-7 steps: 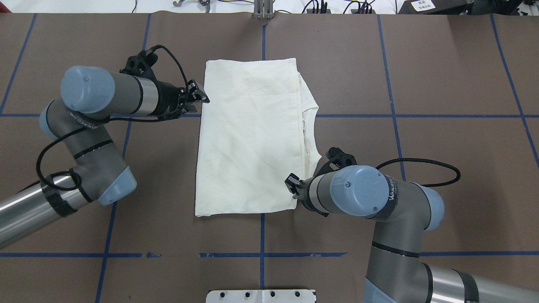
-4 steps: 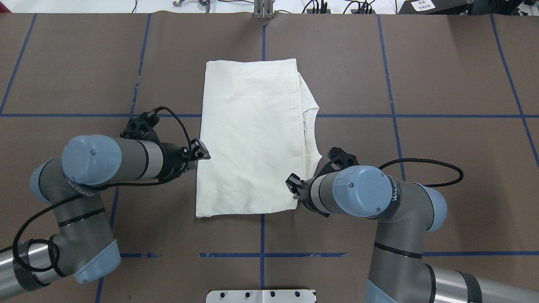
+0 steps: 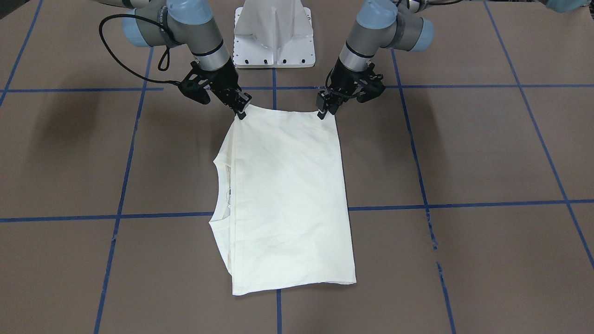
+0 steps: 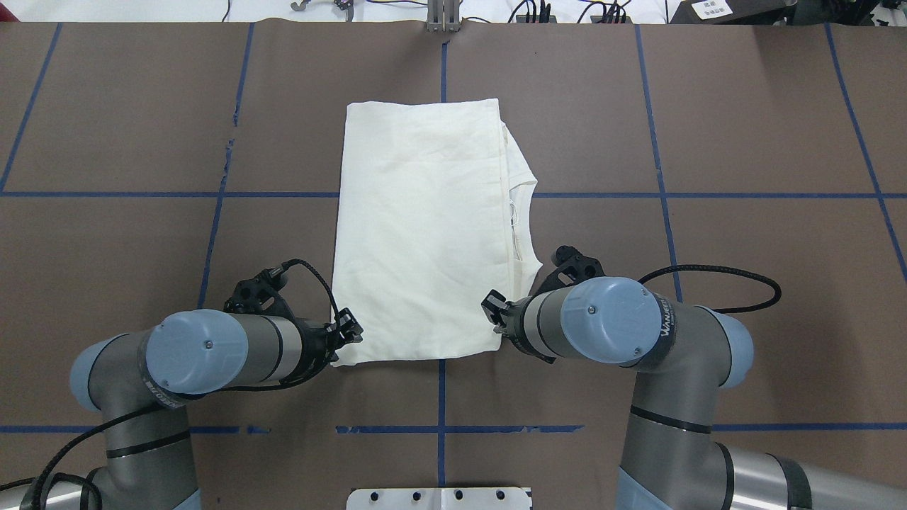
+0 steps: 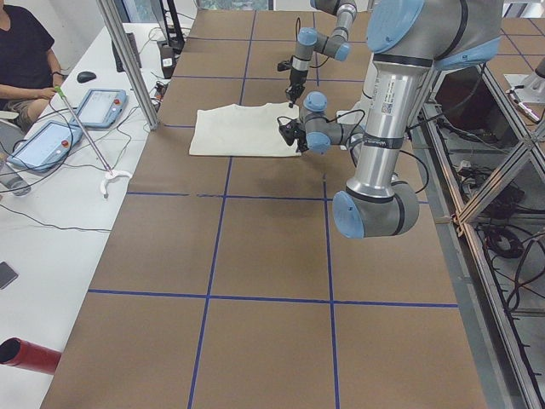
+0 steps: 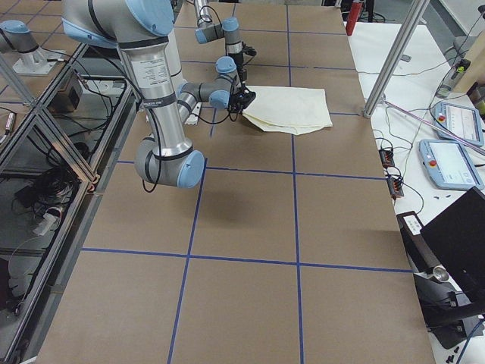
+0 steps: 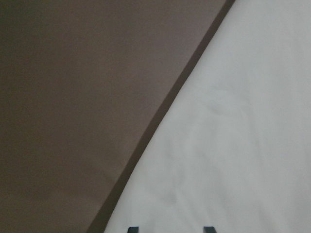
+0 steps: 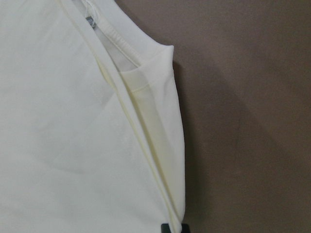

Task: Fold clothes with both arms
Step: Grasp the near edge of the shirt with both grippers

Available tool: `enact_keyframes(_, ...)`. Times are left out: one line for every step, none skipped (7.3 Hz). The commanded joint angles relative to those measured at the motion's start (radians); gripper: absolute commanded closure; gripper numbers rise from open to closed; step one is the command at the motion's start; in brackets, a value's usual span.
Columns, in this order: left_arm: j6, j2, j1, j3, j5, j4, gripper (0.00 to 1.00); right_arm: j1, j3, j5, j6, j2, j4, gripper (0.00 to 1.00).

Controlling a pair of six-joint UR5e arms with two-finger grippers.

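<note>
The cream T-shirt [image 4: 425, 227] lies folded into a long rectangle, plain back up, with the collar and a folded sleeve showing along its right edge [image 8: 146, 92]. Its print is hidden. My left gripper [image 4: 347, 333] is at the shirt's near left corner; in the left wrist view its fingertips [image 7: 132, 229] stand apart over the cloth [image 7: 233, 121], open. My right gripper [image 4: 494, 312] is at the near right corner, shut on the shirt's edge [image 8: 175, 228]. In the front-facing view the shirt [image 3: 287, 195] stretches away from both grippers, the left [image 3: 325, 110] and the right [image 3: 241, 111].
The brown table carries blue tape lines [image 4: 441, 397]. The white base pedestal [image 3: 274, 35] stands between the arms. On the white side table lie a thin grabber stick [image 5: 85, 128] and tablets [image 5: 43, 141], with an operator [image 5: 21, 51] seated there.
My left arm has swept back along the shirt's left edge, from near its far end to its near left corner. The right arm and the shirt have stayed still.
</note>
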Motion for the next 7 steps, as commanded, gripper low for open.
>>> enact_keyframes(-0.005, -0.001, 0.007, -0.003, 0.001, 0.031, 0.46, 0.001, 0.000, 0.000, 0.000, 0.000, -0.001, 1.00)
enact_keyframes(-0.005, -0.007, 0.007, -0.012, 0.000, 0.086, 0.45, 0.002, 0.002, 0.001, 0.000, 0.001, 0.000, 1.00)
enact_keyframes(-0.005, -0.006, 0.010, -0.012, 0.000, 0.102, 0.45, 0.002, 0.014, 0.001, 0.000, 0.000, -0.001, 1.00)
enact_keyframes(-0.005, -0.004, 0.011, -0.014, 0.000, 0.111, 0.45, 0.004, 0.028, 0.001, 0.001, -0.006, -0.003, 1.00)
enact_keyframes(-0.005, -0.004, 0.014, -0.012, -0.002, 0.117, 0.48, 0.002, 0.026, 0.001, 0.001, -0.011, -0.003, 1.00)
enact_keyframes(-0.005, -0.004, 0.014, -0.014, -0.002, 0.119, 0.55, 0.002, 0.028, 0.001, 0.001, -0.011, -0.003, 1.00)
enact_keyframes(-0.018, -0.003, 0.016, -0.016, -0.002, 0.119, 0.94, 0.001, 0.026, 0.000, 0.001, -0.011, -0.003, 1.00)
